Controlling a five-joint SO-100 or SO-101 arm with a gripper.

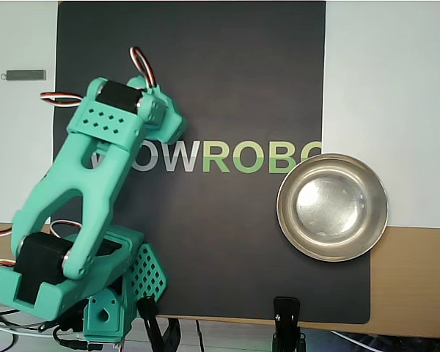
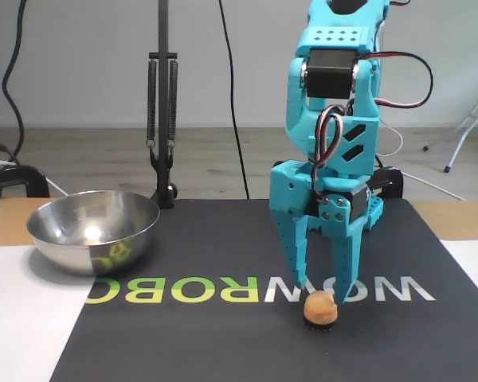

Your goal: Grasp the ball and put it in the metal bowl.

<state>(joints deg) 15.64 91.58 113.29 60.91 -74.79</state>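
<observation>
In the fixed view the metal bowl sits empty at the left edge of the black mat, well apart from the ball, which rests on the mat right below the gripper. The mat's logo reads "WOWROBO" upside down here. The teal fingers are spread apart, tips straddling the ball's top, holding nothing.

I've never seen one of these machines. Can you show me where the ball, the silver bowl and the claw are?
ball (image 2: 319, 306): fixed view, middle of its front.
metal bowl (image 2: 72, 240): fixed view, outer front wall.
gripper (image 2: 319, 291): fixed view, midway between its fingertips, just above the ball.
</observation>
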